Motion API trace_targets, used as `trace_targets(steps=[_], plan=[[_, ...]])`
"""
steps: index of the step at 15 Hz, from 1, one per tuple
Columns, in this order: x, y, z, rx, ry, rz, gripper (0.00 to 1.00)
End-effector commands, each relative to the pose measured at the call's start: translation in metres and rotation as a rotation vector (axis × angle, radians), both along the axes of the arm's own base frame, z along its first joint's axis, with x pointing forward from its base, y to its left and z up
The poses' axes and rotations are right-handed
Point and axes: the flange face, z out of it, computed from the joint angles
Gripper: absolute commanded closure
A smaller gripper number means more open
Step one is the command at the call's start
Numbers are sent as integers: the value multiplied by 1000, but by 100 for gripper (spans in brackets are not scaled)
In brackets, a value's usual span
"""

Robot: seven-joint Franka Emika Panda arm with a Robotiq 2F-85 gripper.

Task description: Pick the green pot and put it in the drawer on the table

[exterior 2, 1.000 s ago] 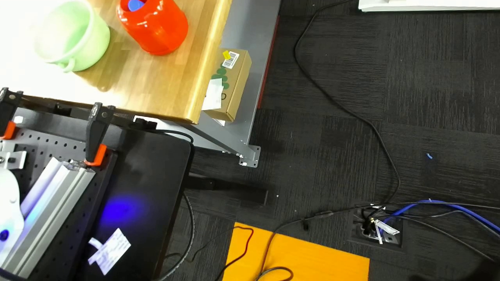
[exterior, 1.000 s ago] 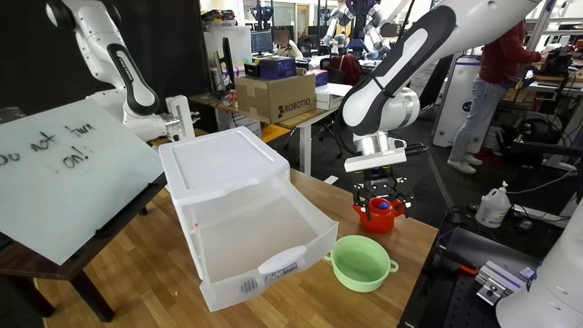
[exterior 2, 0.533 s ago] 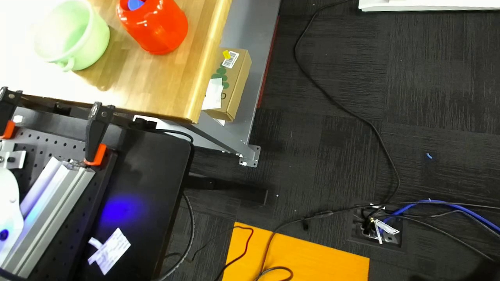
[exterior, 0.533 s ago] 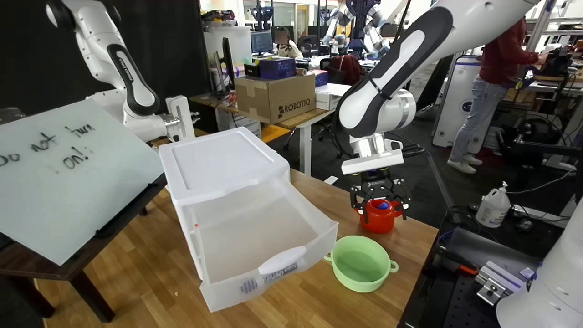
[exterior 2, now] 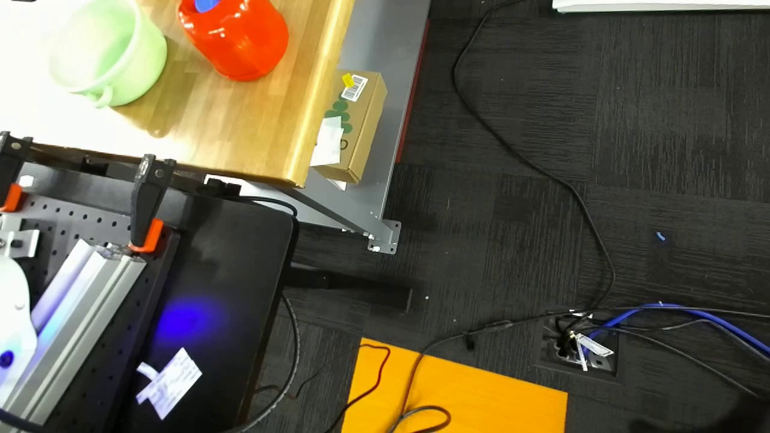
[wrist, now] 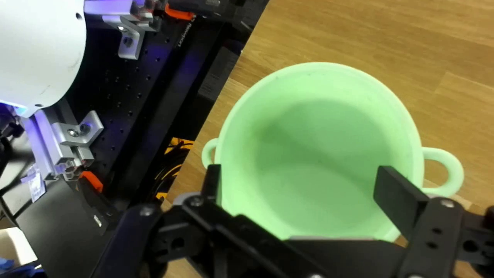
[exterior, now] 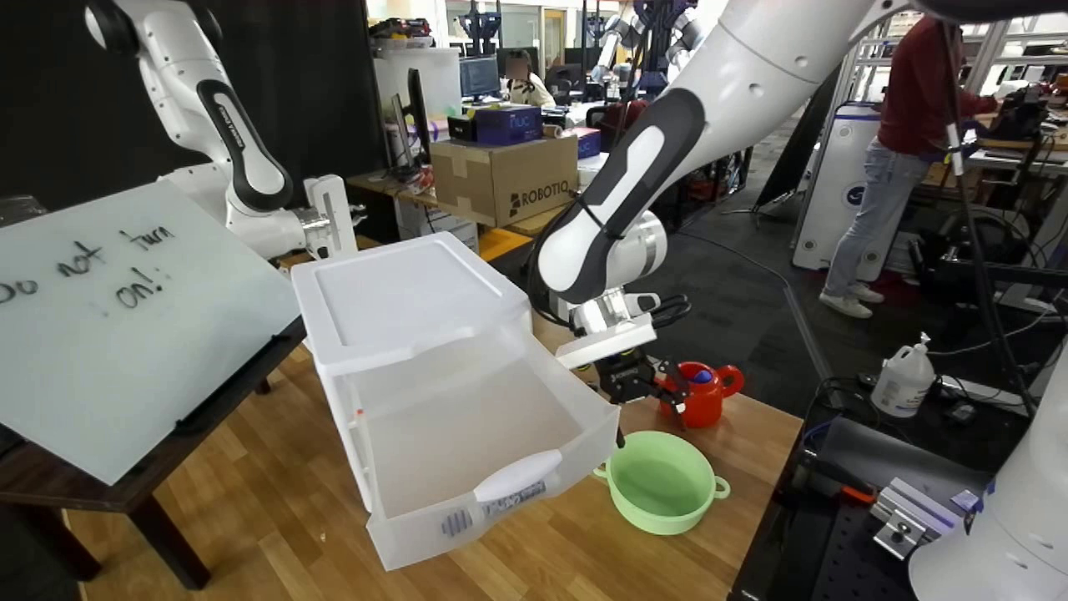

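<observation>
Light-green round plastic pot (exterior: 663, 488), unlifted on brown wooden table (exterior: 284, 517); black two-fingered gripper (wrist: 299, 173), jaws apart; white translucent plastic drawer (exterior: 476, 434) extended; grasp and placement remain.

Dark carpet (exterior: 719, 305), visible in both exterior views, spreads behind the fingers (wrist: 401, 197). Seen in an exterior view, a white-legged workbench (exterior: 560, 275) stands behind and left of them, brightly lit glass panes (exterior: 519, 28) farther back. A black backdrop (exterior: 288, 92) rises well to their left; metal shelving (exterior: 991, 50) stands well to their right.
</observation>
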Motion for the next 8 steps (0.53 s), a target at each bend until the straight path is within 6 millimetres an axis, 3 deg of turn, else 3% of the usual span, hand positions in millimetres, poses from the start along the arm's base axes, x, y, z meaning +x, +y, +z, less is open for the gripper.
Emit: trace_targets(steps=[1,8], plan=[[25,-5,-16,-12,55,-3,0],[37,-35,-26,21,8,-122,0]])
